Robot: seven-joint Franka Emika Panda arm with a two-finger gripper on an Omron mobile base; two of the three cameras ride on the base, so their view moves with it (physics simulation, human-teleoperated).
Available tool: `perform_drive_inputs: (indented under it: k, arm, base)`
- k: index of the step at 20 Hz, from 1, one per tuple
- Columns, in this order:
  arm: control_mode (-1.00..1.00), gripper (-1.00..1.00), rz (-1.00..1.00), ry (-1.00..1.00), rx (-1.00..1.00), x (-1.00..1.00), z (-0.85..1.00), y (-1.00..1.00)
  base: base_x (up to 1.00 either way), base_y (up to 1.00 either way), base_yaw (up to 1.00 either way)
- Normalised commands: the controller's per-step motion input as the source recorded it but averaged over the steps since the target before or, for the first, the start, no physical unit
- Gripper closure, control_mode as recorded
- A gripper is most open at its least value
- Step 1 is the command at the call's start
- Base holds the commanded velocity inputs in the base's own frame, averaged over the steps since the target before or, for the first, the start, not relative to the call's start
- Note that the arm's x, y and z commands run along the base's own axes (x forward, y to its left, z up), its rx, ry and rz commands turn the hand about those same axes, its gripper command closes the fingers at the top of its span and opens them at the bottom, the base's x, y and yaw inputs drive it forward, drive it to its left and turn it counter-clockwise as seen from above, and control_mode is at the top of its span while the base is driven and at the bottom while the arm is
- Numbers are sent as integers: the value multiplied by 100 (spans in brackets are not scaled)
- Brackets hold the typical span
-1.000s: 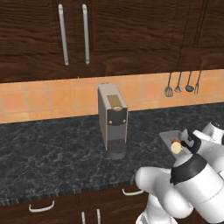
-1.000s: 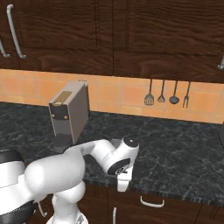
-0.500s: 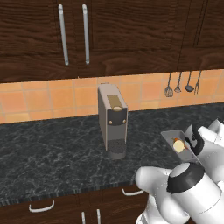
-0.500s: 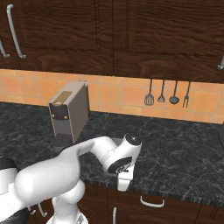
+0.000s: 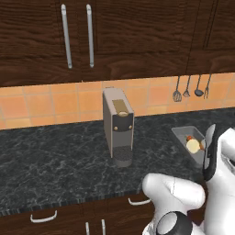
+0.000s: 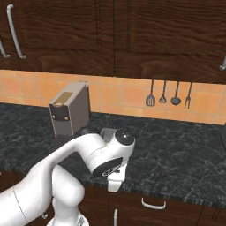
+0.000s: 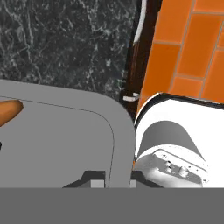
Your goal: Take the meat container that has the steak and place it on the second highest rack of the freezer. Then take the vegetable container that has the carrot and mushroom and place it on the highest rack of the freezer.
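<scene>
From the left base view, the vegetable container (image 5: 189,139) sits at the right of the frame, against my white arm, with the cream mushroom (image 5: 193,146) and a bit of the orange carrot (image 5: 189,137) inside it. A grey coffee machine (image 5: 118,126) stands mid-frame on the dark counter (image 5: 55,160).

In the right base view my arm fills the lower left; the coffee machine sits at left centre and utensils (image 6: 169,93) hang on the tiled wall at upper right.

In the hand view the tray's grey rim (image 7: 122,131) curves through the middle and the carrot tip pokes in at the left edge. My claw (image 7: 111,180) is pinched together on that rim at the bottom. The tray looks stiff, light and smooth, so I judge an edge grip could let it tilt and roll its loose contents
</scene>
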Motion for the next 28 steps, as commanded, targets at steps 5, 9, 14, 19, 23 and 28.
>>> perform_drive_inputs:
  k: [5,9,14,19,23,28]
  arm:
    - [-100,100,-20,0,-7,-13,60,86]
    - [-100,100,-24,0,-25,0,7,100]
    - [-100,100,-14,-4,-15,-6,14,38]
    - [-100,100,0,-25,-1,-35,3,4]
    - [-100,100,0,-40,0,-30,2,0]
    - [-100,100,0,-7,-1,-6,8,9]
  base:
    - [0,0,0]
    - [0,0,0]
    - [0,0,0]
    - [0,0,0]
    - [0,0,0]
    - [0,0,0]
